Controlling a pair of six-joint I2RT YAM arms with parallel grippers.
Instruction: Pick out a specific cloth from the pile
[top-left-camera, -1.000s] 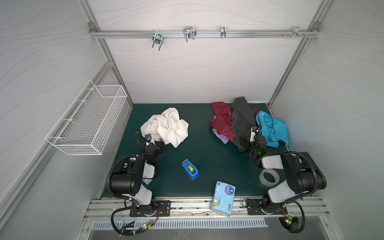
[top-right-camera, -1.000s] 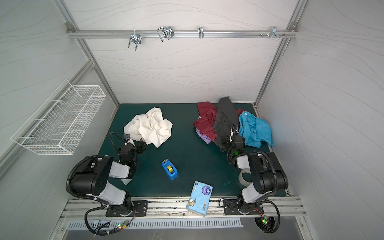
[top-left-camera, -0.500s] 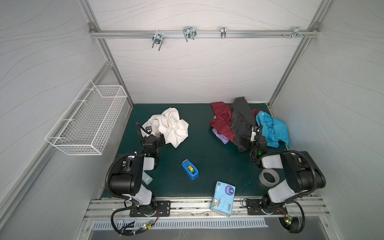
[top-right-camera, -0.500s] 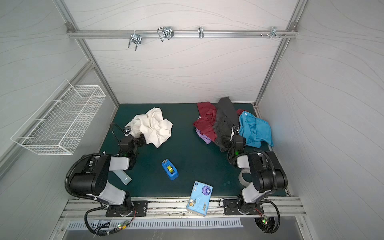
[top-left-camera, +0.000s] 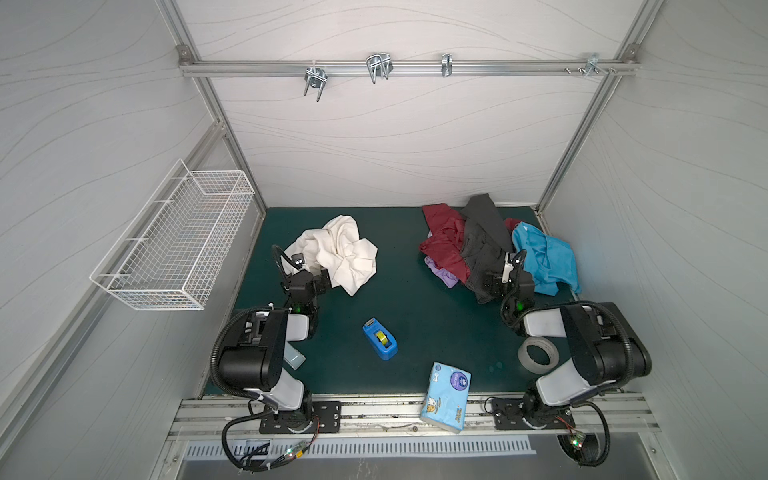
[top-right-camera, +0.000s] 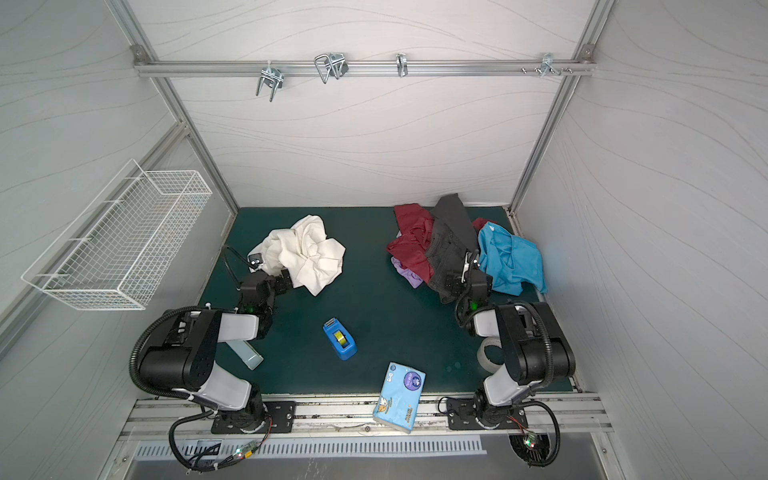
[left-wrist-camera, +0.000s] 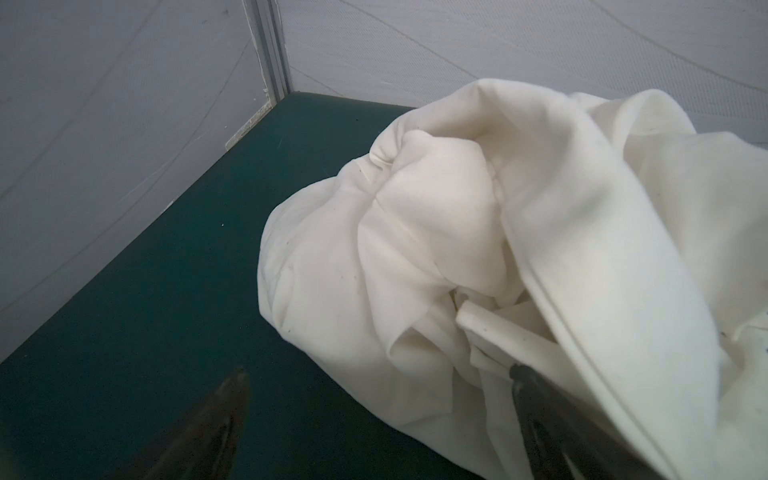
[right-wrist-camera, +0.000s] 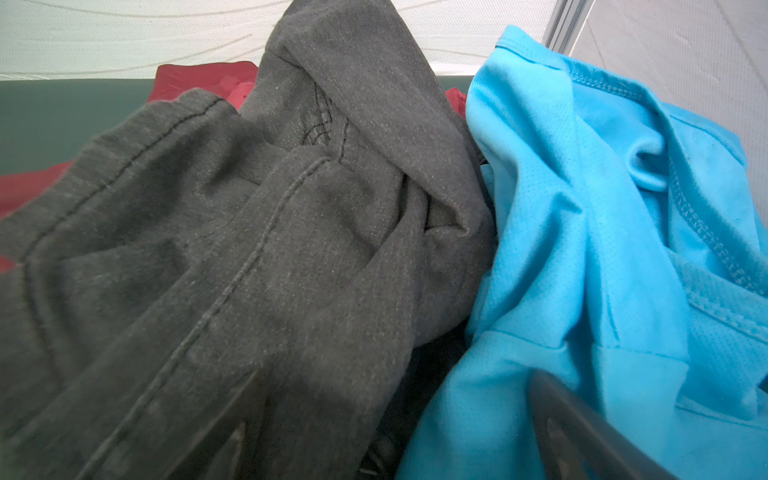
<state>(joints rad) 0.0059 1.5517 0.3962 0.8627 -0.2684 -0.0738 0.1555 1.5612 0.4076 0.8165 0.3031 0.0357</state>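
Observation:
The cloth (top-left-camera: 345, 253) (top-right-camera: 311, 253) is an off-white crumpled garment lying alone on the left of the green mat. My left gripper (top-left-camera: 325, 277) (top-right-camera: 287, 279) is open at its near edge. In the left wrist view the cloth (left-wrist-camera: 457, 232) fills the space ahead and its lower folds lie between the spread jaws of the left gripper (left-wrist-camera: 380, 399). The pile (top-left-camera: 444, 247) (top-right-camera: 411, 249) of maroon, grey, lilac and turquoise garments sits at the back right. My right gripper (top-left-camera: 500, 272) (right-wrist-camera: 399, 415) is open over its grey garment (right-wrist-camera: 291, 249) and turquoise garment (right-wrist-camera: 582, 249).
A blue tape dispenser (top-left-camera: 380, 338) stands mid-mat, a tissue pack (top-left-camera: 445, 397) overhangs the front edge, and a tape roll (top-left-camera: 538, 359) lies beside the right arm. A wire basket (top-left-camera: 174, 245) hangs on the left wall. Walls close the mat on three sides.
My left gripper has moved forward along the mat up to the cloth's near edge. The right arm has stayed nearly still at the pile.

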